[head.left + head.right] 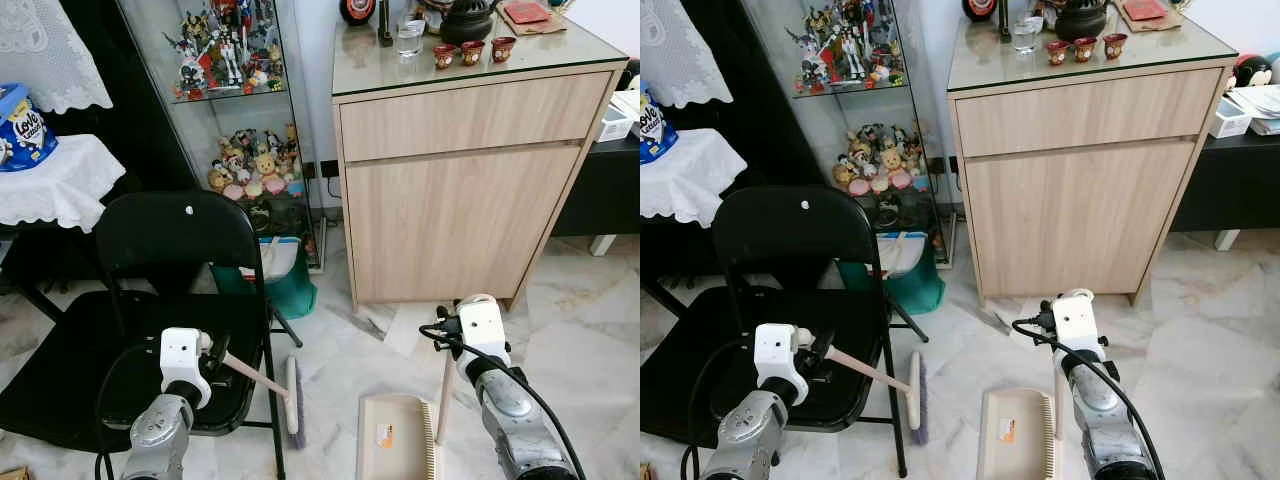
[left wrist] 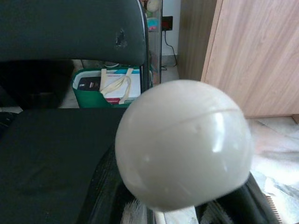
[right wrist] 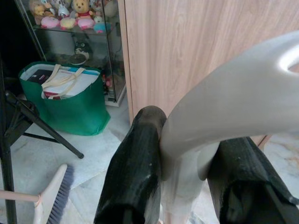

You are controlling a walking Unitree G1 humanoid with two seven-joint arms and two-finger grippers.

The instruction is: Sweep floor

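The left gripper (image 1: 212,358) is closed on the upper end of the broom (image 1: 262,383), whose pale handle slants down and to the robot's right to the bristle head (image 1: 295,401) resting on the marble floor (image 1: 580,330). In the left wrist view the rounded white cap (image 2: 184,142) of the handle sits between the black fingers (image 2: 100,196), which suggests a grip near the very end, giving the longest reach for a stroke.

The right gripper (image 3: 187,172) is clamped on the curved grey handle (image 3: 233,102) of the dustpan (image 1: 395,438); the right wrist view shows both fingers (image 3: 133,168) pressed against it. The pan lies flat on the floor just in front of the robot, its comb edge toward the upright handle (image 1: 443,400), and its mouth appears to face the broom. Held this way it likely serves as a fixed catch while the broom draws dirt toward it.

The bristle head stands just beside the front leg of the black chair (image 1: 170,250), between the chair and the pan. A green bag (image 1: 285,275) sits behind, at the foot of the glass cabinet (image 1: 240,120), and a wooden cupboard (image 1: 450,180) stands to the right. No heap of dirt can be made out on the floor, so the sweeping appears to be at an early or repositioning stage.
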